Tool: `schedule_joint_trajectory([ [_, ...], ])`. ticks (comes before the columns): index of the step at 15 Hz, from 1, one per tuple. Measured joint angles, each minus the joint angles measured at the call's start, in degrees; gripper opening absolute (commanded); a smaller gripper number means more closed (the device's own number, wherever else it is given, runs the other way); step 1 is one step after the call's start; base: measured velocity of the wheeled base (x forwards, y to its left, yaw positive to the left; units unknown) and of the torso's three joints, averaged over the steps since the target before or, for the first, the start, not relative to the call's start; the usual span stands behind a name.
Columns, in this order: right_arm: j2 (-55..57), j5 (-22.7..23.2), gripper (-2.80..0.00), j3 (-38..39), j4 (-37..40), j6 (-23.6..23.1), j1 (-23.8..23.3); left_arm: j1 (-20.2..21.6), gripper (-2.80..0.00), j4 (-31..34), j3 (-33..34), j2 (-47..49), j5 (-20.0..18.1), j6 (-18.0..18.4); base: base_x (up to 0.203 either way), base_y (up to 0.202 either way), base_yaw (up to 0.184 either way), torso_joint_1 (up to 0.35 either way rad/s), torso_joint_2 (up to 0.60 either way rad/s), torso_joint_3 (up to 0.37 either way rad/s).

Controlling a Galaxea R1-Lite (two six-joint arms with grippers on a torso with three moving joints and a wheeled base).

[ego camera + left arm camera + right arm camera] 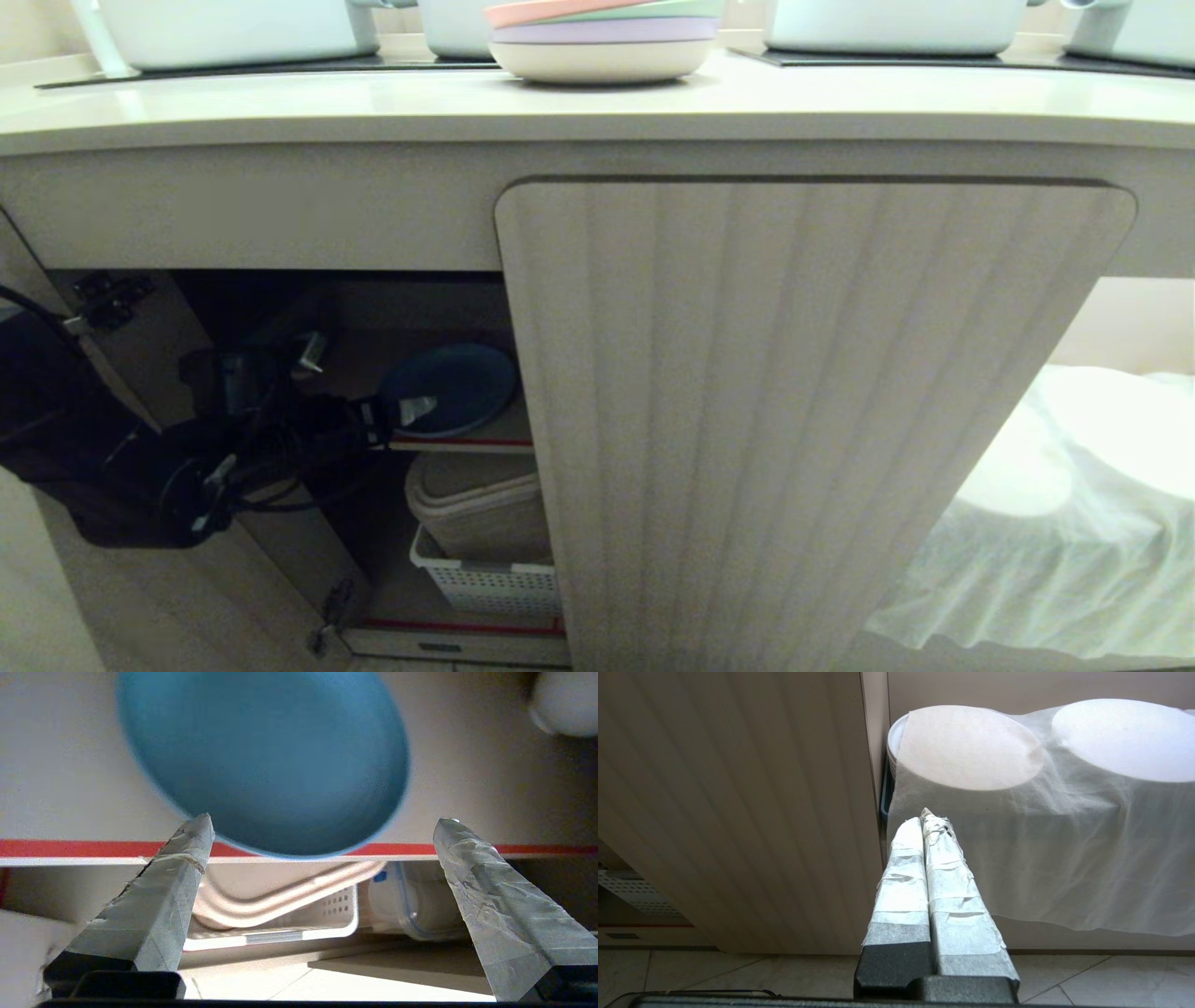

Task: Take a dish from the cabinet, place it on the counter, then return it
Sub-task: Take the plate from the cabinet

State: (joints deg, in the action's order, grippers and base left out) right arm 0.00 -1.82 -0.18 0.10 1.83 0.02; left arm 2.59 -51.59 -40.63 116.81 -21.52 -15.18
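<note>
- Our left gripper (322,826) reaches into the open left bay of the cabinet (812,420), its two taped fingers (187,858) spread wide with nothing between them.
- Just ahead of those fingertips lies the dish (261,760), a round matte blue plate resting flat on the inner shelf (70,849), whose front edge is red. The plate's near rim hangs a little over that edge. From the wrist view one fingertip shows right beside the rim; we cannot tell if it touches.
- In the head view we see the same dish (450,388) on the shelf, close to the edge of the shut fluted door, with the left gripper (373,383) near its left side.
- Below the shelf sits a white perforated basket (485,583) holding stacked beige trays (481,513), and beside it, seen from the wrist, a clear lidded container (416,905).
- Above the cabinet runs the counter (373,107), carrying a stack of pastel plates (605,37) with a pink one on top, and white pots (238,33) on black mats.
- Our right gripper (927,816) hangs low by the closed door, fingers pressed together and empty, pointing toward a white cloth (1041,826) draped over round white things.
</note>
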Motion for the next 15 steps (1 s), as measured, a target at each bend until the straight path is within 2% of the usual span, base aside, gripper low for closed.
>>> schedule_joint_trajectory([
  [15, 0.0, 0.0, -2.80, 0.0, 0.0, 0.0, 0.0, 3.6, 0.00, 3.4, -3.7, 2.5, 0.0, -0.8, 0.000, 0.000, 0.000, 0.000, 0.00, 0.000],
])
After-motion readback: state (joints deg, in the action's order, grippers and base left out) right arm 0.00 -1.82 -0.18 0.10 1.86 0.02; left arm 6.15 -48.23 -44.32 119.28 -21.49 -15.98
